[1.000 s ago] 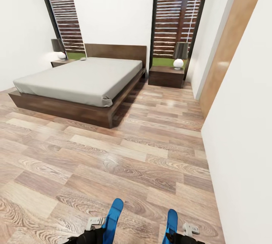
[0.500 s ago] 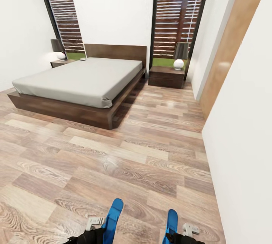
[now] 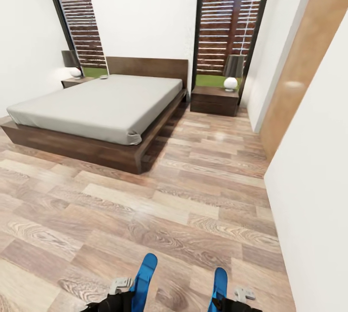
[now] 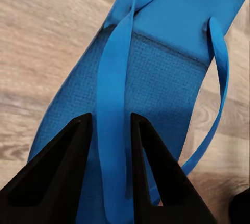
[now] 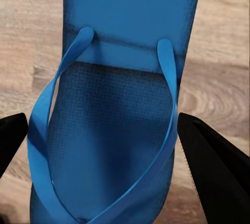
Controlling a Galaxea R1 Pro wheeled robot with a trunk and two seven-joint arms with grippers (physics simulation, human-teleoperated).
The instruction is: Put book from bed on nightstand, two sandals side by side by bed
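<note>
Left gripper pinches a strap of one blue sandal, fingers closed on it. Right gripper has fingers spread wide on either side of the other sandal, holding it by its edges. Both sandals are held above the wood floor. Bed ahead-left, with a small pale object by the headboard, too small to identify. Nightstand with lamp beside the bed.

Facing the bed across the plank floor. Carrying two blue sandals, left sandal and right sandal, at the view's bottom edge. Showing a nightstand with a lamp.
</note>
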